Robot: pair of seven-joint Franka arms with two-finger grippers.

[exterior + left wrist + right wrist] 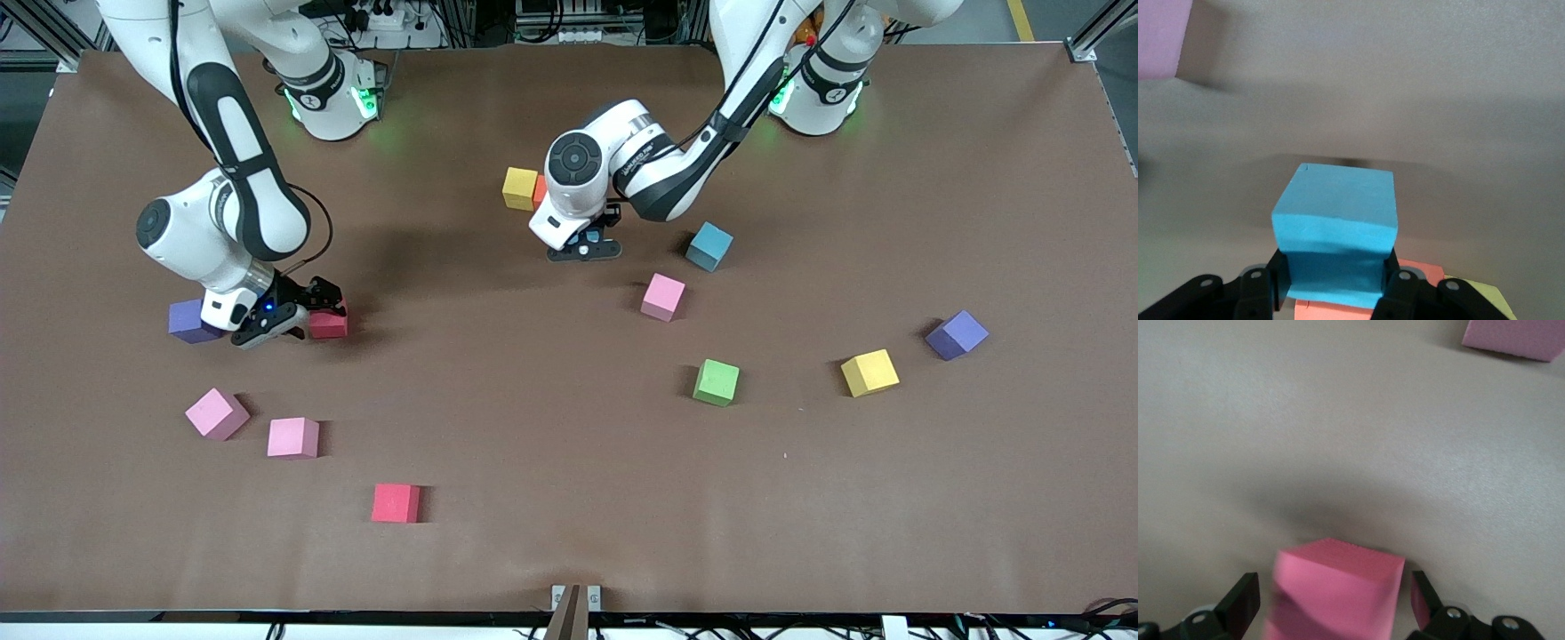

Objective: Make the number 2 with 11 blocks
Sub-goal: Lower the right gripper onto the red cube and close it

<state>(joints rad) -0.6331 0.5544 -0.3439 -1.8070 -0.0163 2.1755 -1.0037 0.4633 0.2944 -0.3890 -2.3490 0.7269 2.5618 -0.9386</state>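
My left gripper (584, 249) (1333, 283) is shut on a light blue block (1338, 213), low over the table right beside an orange block (539, 191) (1418, 273). The orange block touches a yellow block (520, 188). My right gripper (298, 317) (1333, 600) is open and straddles a red block (329, 322) (1335, 593), with a gap on each side. Loose blocks lie around: blue (709, 245), pink (663, 296), green (716, 382), yellow (869, 372), two pink (216, 413) (292, 437) and red (396, 503). No number 2 is in view.
One purple cube (191, 322) sits against my right gripper, on the side away from the red block. A second purple cube (957, 334) lies toward the left arm's end of the table. Bare brown tabletop (533, 400) spans the middle.
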